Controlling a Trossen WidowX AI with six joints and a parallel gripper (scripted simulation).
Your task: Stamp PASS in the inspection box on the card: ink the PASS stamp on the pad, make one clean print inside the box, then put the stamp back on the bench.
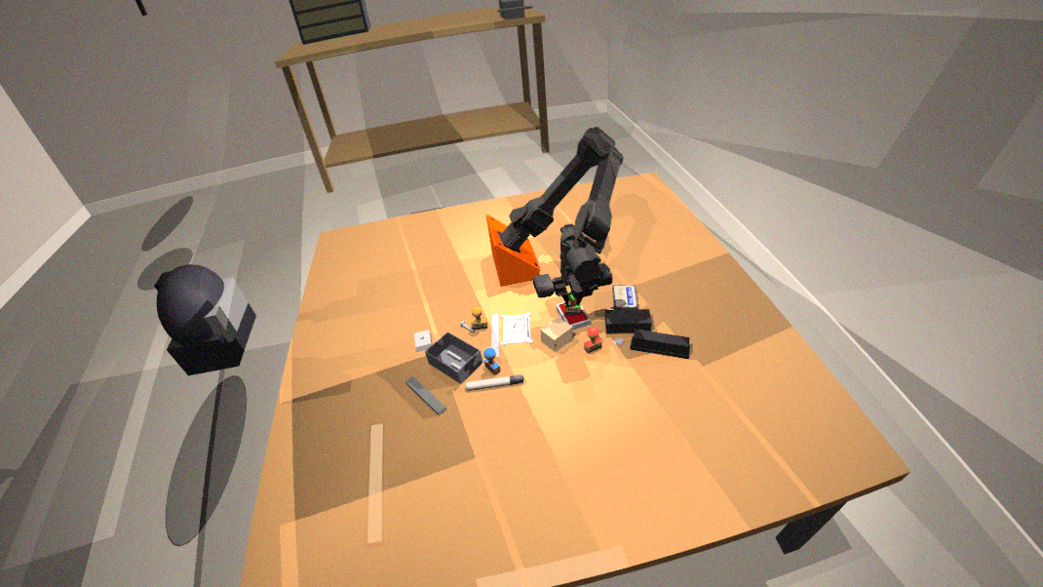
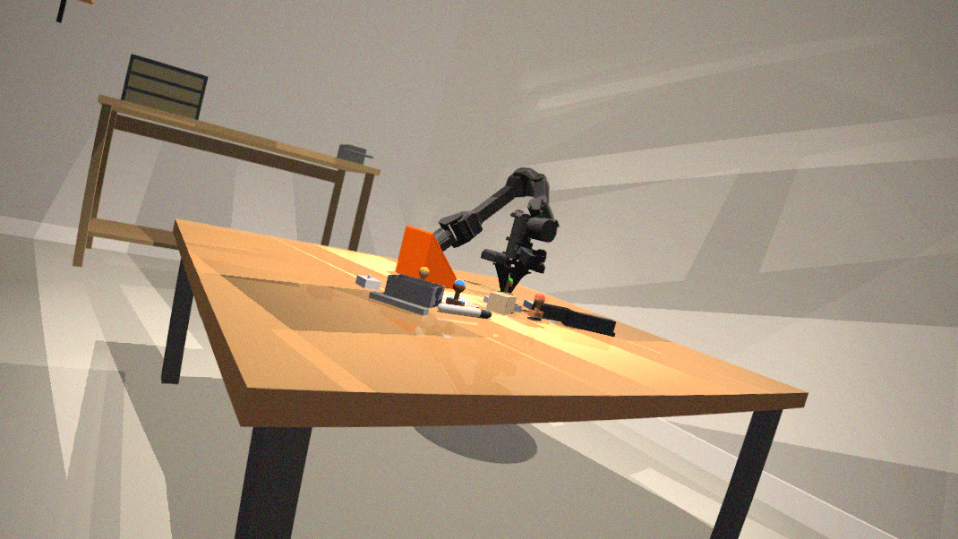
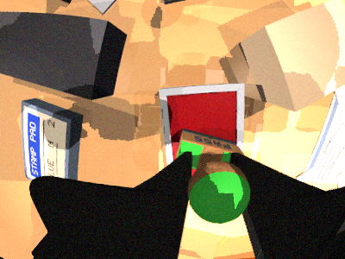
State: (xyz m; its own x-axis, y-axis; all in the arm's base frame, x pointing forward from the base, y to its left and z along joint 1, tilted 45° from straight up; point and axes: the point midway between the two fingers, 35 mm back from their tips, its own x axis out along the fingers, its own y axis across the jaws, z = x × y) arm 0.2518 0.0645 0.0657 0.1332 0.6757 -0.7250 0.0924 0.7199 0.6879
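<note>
My gripper [image 1: 572, 295] [image 2: 508, 287] [image 3: 210, 159] is shut on the green-knobbed PASS stamp [image 1: 573, 307] [image 3: 219, 196], which is upright with its base low over the near part of the red ink pad [image 1: 581, 320] [image 3: 203, 110]. The pad has a pale rim. The PASS lettering on the base faces the wrist camera. Whether the stamp's face touches the ink is hidden. The white card [image 1: 516, 330] [image 3: 329, 151] lies to the pad's left in the top view and at the right edge of the wrist view. Its inspection box is too small to make out clearly.
A tan block [image 1: 557, 336] [image 2: 501, 303] [image 3: 297, 65] stands close to the pad. A blue stamp pad case [image 1: 625, 295] [image 3: 47, 142] and black blocks [image 1: 628, 321] [image 1: 660, 343] lie opposite. Red [image 1: 592, 339], blue [image 1: 490, 360] and yellow [image 1: 478, 319] knobbed stamps and a marker [image 1: 494, 383] stand or lie around.
</note>
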